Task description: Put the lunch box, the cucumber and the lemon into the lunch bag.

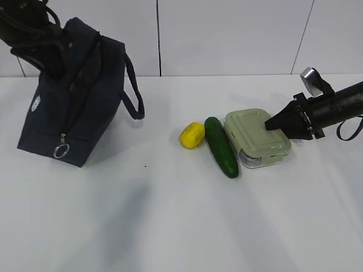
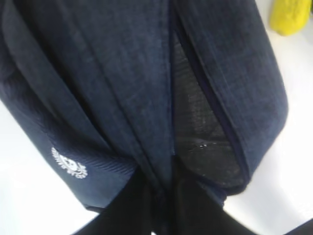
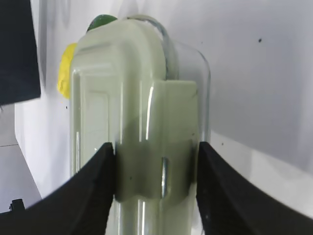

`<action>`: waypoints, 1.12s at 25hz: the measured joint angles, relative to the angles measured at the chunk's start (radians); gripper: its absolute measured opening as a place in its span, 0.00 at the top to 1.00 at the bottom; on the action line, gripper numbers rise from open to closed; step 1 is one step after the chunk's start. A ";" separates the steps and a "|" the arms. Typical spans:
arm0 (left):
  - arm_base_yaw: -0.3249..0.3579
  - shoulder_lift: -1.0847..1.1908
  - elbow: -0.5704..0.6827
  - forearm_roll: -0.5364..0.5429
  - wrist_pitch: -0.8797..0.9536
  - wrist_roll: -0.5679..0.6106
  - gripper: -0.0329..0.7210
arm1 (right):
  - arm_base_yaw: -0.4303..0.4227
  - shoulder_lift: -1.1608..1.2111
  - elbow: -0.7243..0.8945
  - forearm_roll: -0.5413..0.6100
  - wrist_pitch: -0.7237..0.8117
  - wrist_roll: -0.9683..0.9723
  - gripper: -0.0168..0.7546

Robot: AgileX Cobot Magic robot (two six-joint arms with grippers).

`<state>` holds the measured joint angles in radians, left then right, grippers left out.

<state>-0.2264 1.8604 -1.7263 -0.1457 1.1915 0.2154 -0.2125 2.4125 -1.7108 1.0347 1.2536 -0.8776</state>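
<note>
Right gripper [image 3: 155, 171] pinches the clip tab of the lunch box [image 1: 258, 137]; narrow bite, box could pivot or lid pop on lift. Cucumber [image 1: 220, 146] touches the box's left side, lemon [image 1: 192, 135] beyond it; either may roll. Lunch bag [image 1: 74, 93] far left, left gripper [image 2: 161, 205] clamped on its fabric; mouth gap looks tight.

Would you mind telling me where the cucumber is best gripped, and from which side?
Grip the cucumber across its middle, coming down from above with the jaws across its width. It lies flat, and its long sides are crowded: the lemon sits close on one side and the lunch box on the other. So the fingers probably need to slip narrowly into those gaps.
</note>
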 joint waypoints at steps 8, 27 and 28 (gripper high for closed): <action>-0.073 0.033 0.000 0.019 0.011 0.000 0.93 | 0.000 0.000 0.000 0.007 0.000 0.000 0.49; -0.074 0.033 0.000 0.028 0.017 0.000 0.93 | 0.000 -0.036 0.008 0.044 -0.073 0.023 0.51; -0.074 0.033 0.000 0.028 0.017 0.000 0.93 | 0.000 -0.045 0.010 0.046 -0.080 0.023 0.51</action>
<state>-0.3000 1.8936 -1.7263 -0.1175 1.2087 0.2155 -0.2125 2.3679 -1.7011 1.0810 1.1732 -0.8548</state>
